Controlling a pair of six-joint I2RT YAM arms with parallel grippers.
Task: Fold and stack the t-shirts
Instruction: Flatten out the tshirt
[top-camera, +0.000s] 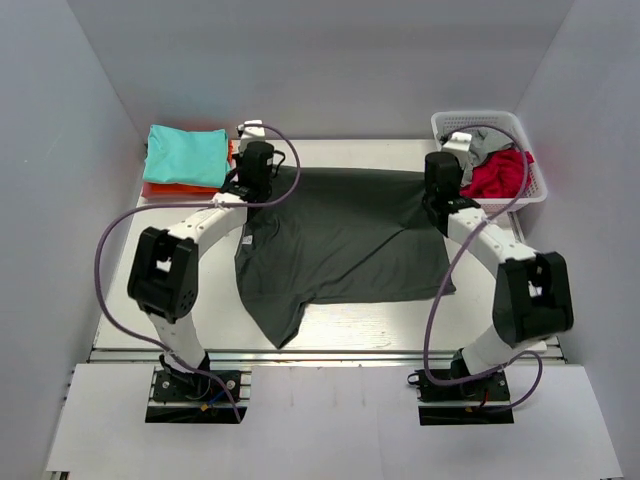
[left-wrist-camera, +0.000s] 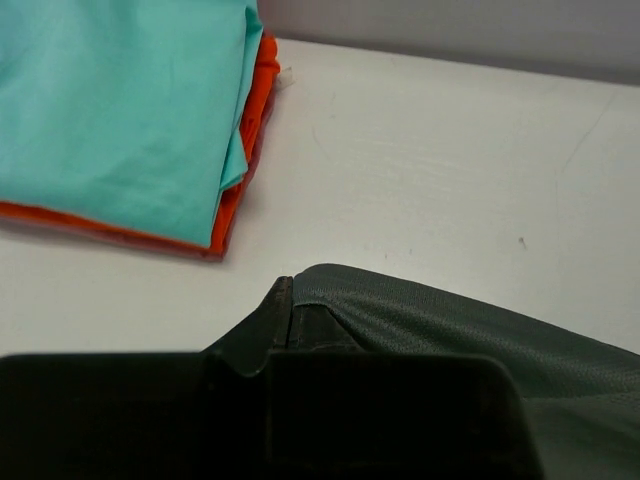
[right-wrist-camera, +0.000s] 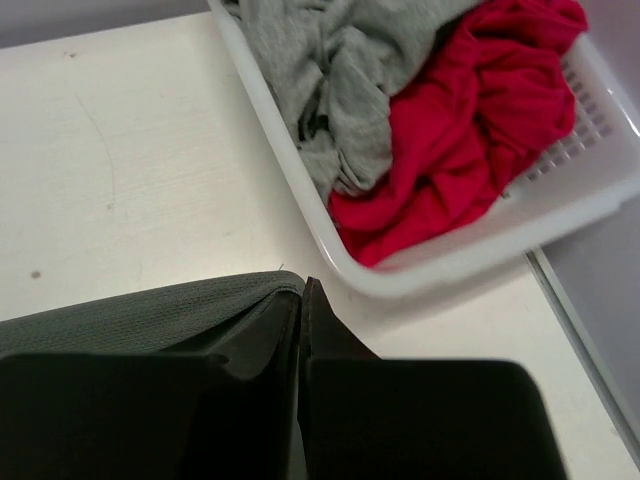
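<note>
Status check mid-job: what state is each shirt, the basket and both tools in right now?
dark grey t-shirt: spread on the table, unfolded, held at both far corners
teal t-shirt: folded, on top of the stack
orange t-shirt: folded, under the teal one
light grey t-shirt: crumpled in the basket
red t-shirt: crumpled in the basket
basket: upright, holding two shirts
left tool: shut on the dark grey t-shirt
right tool: shut on the dark grey t-shirt

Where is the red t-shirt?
From the top view, the red t-shirt lies in the white basket at the far right corner of the table, beside the light grey t-shirt.
</note>
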